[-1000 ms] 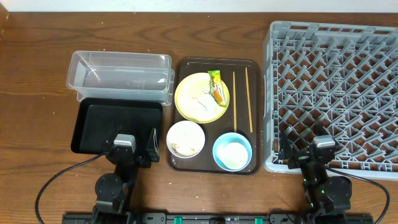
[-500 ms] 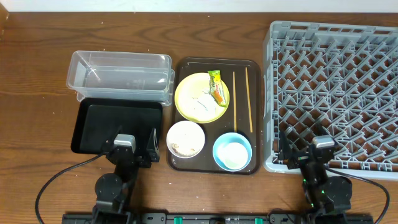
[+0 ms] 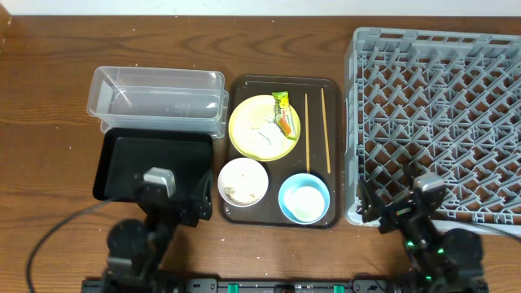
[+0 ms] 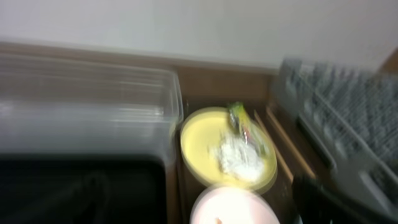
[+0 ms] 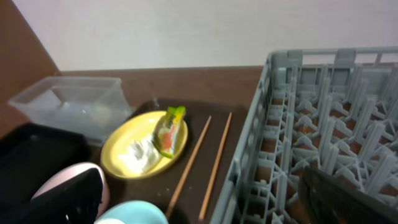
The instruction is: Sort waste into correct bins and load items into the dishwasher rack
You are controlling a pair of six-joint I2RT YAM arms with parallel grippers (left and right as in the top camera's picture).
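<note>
A pale-yellow plate (image 3: 264, 128) on the brown tray holds the green-and-orange wrapper (image 3: 282, 112) and white tissue bits (image 3: 262, 136). In front of it stand a white bowl (image 3: 242, 181) with food scraps (image 3: 235, 194) and a light-blue bowl (image 3: 304, 198). Two chopsticks (image 3: 307, 130) lie right of the plate. The clear tub (image 3: 156, 99) and black tray (image 3: 151, 163) sit at left, the grey rack (image 3: 440, 122) at right. My left gripper (image 3: 168, 197) is open over the black tray's near edge. My right gripper (image 3: 405, 207) is open and empty at the rack's near left corner.
The dark brown serving tray (image 3: 244, 85) sits between the bins and the rack. The right wrist view shows plate (image 5: 144, 149), wrapper (image 5: 168, 132), chopsticks (image 5: 189, 165) and rack wall (image 5: 249, 155). The left wrist view is blurred; plate (image 4: 205, 146) and white bowl (image 4: 233, 208) show.
Both arms have shifted a little: the left arm's body moved left, the right arm's moved right. The objects have not moved.
</note>
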